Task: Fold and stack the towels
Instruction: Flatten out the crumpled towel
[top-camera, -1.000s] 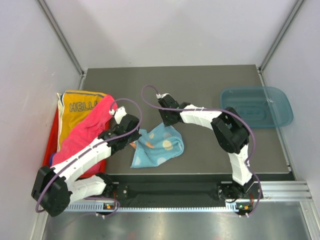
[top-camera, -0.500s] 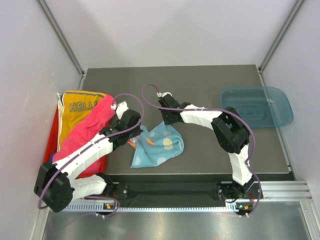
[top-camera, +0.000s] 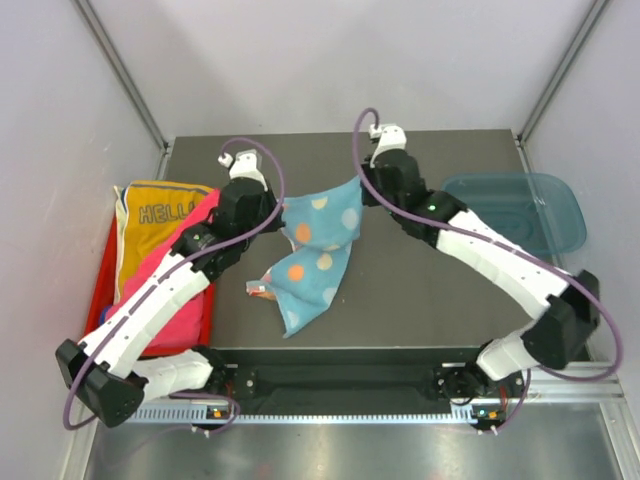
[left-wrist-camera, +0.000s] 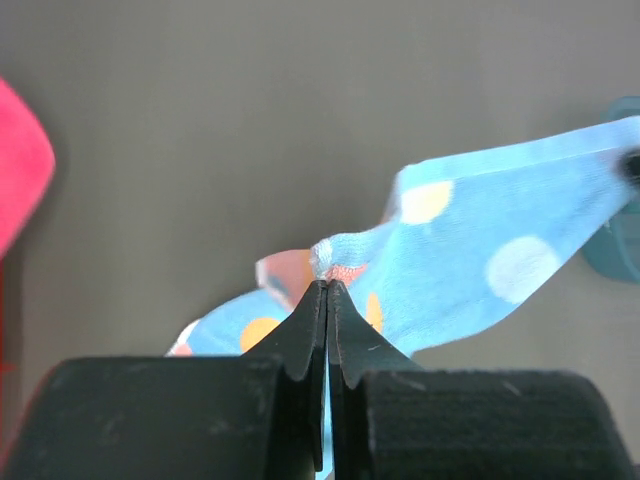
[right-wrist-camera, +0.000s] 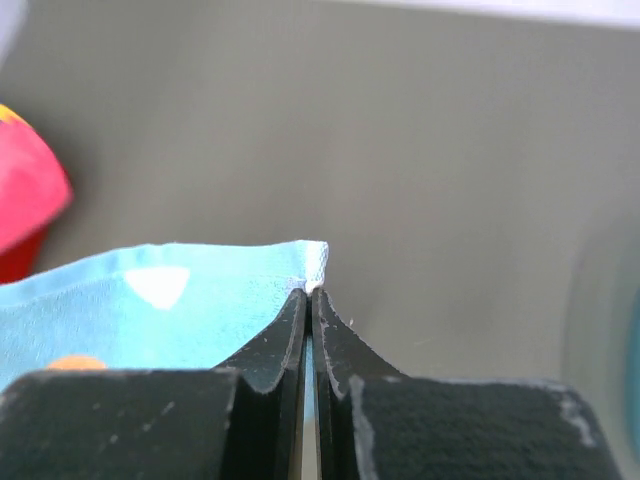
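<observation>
– Two pairs of fingers, and both pinched tight?
– Yes. The left fingers (left-wrist-camera: 312, 325) are closed on a bunched edge of the dotted towel (top-camera: 322, 240), and the cloth pokes out just past their tips. The right fingers (right-wrist-camera: 292, 335) are closed on a white-hemmed corner of the same towel.
– So where does the towel sit?
– It is strung between the two arms over the middle of the tabletop (top-camera: 420, 300), toward the far half. Its top edge runs nearly taut from one grip to the other. The rest hangs and trails back toward the near edge, narrowing to a point. Whether that lower end rests on the tabletop I cannot tell from above.
– Colours?
– Light blue with orange, pink and pale dots. A small orange-pink bit shows at its left side, lower down.
– And the other towels?
– They are off to the left, in the red tray (top-camera: 103, 280). The pink towel (top-camera: 165, 258) lies draped over the right side of the yellow towel (top-camera: 150, 218), whose "HELLO" lettering is partly readable. The left arm reaches over that pile from its base.
– Anything on the right?
– A translucent teal bin (top-camera: 520, 215) sits at the right edge of the tabletop, well apart from the dotted towel. The right arm bends past its near side.
</observation>
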